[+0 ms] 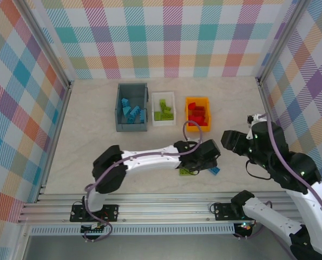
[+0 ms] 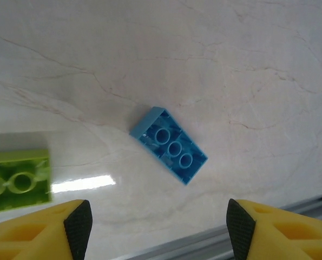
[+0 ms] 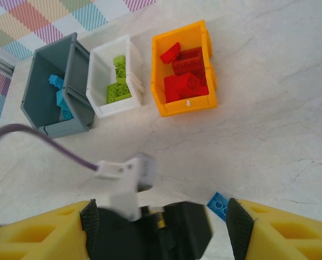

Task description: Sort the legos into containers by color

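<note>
**Two bricks to go:** The left end effector [image 2: 159,230] hangs partly open and empty over a light blue brick [image 2: 169,144] on the counter [image 1: 96,135], close to the front rail. The sort looks nearly done. The step in hand appears to be picking up this brick, which lies untouched ahead of the black pads [image 2: 78,225] and roughly midway between them. The next move likely calls for a short forward reach and a descent. The wrist would need turning so the jaws span the brick's narrow sides, since it lies at a slant to them. A carry to the slate grey bin [image 3: 41,92], leftmost in the back row, would follow. A lime green brick [image 2: 17,179] lies near on the left, presumably bound for the white bin [image 3: 98,81]. The right end effector [image 3: 161,225] is also partly open and holds nothing, poised over the left arm's wrist.

The left wrist view shows the blue brick upside down with its hollow tubes up, a detail too small to read from above. The right wrist view looks into the bins: red bricks [image 3: 185,76] in the orange-yellow bin [image 3: 189,106], green in the white, blue in the grey. The top view gives the layout, with both loose bricks well apart from the bins and the left arm stretched across toward the right.
</note>
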Controlling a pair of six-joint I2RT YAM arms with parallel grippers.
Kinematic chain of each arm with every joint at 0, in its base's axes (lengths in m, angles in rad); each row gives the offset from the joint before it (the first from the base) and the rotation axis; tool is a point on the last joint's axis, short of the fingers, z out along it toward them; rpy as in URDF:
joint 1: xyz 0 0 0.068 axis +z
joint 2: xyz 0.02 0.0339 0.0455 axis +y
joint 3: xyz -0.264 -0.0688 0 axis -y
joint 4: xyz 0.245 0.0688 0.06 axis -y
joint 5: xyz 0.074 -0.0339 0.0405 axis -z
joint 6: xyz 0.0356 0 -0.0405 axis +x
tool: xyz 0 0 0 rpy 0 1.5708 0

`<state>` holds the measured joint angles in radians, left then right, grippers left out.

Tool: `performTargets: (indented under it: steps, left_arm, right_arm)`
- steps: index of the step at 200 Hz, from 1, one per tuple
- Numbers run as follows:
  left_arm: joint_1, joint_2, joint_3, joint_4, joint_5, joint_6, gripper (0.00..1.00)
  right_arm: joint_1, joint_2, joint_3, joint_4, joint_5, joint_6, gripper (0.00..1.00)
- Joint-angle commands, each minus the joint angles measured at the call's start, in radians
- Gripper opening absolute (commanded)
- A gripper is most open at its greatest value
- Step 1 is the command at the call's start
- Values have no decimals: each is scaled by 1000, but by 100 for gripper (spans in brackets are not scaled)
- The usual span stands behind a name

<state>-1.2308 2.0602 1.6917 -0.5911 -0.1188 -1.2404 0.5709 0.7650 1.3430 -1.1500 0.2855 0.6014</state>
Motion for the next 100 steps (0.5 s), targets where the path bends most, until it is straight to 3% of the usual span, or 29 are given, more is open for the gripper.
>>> performTargets:
  steps: [1, 46, 100]
  left_arm:
    - [-10, 79, 111, -77, 46, -183, 70]
    - [-8, 248, 303, -172, 90, -336, 71]
    - [2, 316, 325, -168, 90, -479, 66]
  right_arm:
    - [5, -10, 48, -62, -6, -43, 66]
    - [6, -37, 58, -99, 2, -32, 65]
    - [4, -52, 38, -106, 2, -19, 65]
